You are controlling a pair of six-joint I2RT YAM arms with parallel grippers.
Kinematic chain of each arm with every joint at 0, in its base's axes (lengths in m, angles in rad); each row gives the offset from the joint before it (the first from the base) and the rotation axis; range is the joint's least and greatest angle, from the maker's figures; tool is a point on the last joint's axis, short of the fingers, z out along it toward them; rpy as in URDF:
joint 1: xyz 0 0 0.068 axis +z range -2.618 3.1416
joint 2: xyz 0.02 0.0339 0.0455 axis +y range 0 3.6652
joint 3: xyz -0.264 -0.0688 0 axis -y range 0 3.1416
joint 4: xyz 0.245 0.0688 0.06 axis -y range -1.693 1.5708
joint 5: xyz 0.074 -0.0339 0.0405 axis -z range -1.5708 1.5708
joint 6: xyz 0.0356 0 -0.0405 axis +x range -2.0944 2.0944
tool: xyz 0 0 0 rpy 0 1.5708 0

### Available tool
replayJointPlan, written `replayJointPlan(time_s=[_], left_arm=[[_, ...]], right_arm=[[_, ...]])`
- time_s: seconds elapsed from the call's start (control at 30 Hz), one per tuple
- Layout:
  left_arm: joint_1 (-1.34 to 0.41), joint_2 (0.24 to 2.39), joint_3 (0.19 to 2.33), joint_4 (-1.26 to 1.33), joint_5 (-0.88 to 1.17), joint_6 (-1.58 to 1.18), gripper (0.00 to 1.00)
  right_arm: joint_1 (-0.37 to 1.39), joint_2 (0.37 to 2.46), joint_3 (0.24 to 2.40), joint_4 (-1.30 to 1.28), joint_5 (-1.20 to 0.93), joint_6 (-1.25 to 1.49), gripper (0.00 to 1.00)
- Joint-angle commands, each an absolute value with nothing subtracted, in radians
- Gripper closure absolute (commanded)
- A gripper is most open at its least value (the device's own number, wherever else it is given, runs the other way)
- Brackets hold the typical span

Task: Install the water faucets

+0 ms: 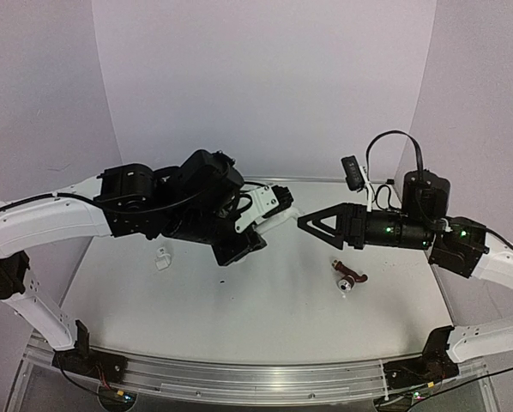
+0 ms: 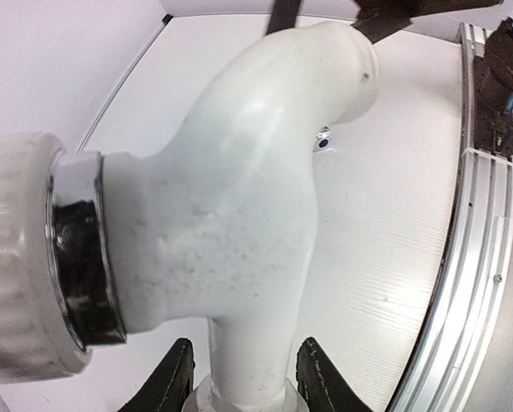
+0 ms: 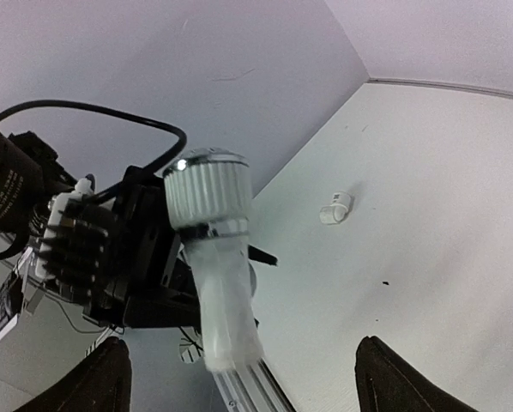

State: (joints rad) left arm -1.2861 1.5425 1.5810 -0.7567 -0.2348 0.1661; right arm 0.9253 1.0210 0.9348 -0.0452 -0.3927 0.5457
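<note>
Left gripper (image 2: 244,382) clamped on faucet (image 2: 239,215) stem, held mid-air | right gripper (image 1: 308,223) jaws wide, empty, facing its spout | second faucet (image 1: 349,280) lying on table (image 1: 265,313) near right arm

Top cam: I look from high behind arm bases (image 1: 419,371), down and forward over table (image 1: 265,318) to back wall (image 1: 265,86); wide, far. Left wrist cam: I sit right against held faucet (image 2: 239,215), it fills frame; beyond it, table and near rail (image 2: 471,257). Right wrist cam: I face same faucet (image 3: 209,249) from near, left arm (image 3: 68,249) behind it. Small white fitting (image 1: 163,257) (image 3: 334,209) on table shows in top and right views.
</note>
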Motion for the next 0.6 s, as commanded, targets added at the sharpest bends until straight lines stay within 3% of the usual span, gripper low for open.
replayJointPlan(time_s=[0.0,0.17,0.57], left_arm=[[-1.186,1.501,1.558,-0.692,-0.247,0.110,0.87],[-1.059,1.518,1.536,-0.677,-0.206,0.066,0.83],[-0.707,1.814,1.627,-0.631,0.057,-0.043,0.80]], right_arm=[[0.859,0.943,0.881,-0.072,-0.370,0.569,0.08],[0.808,0.893,0.873,-0.078,-0.334,0.542,0.02],[0.780,0.849,0.818,-0.093,-0.257,0.362,0.02]])
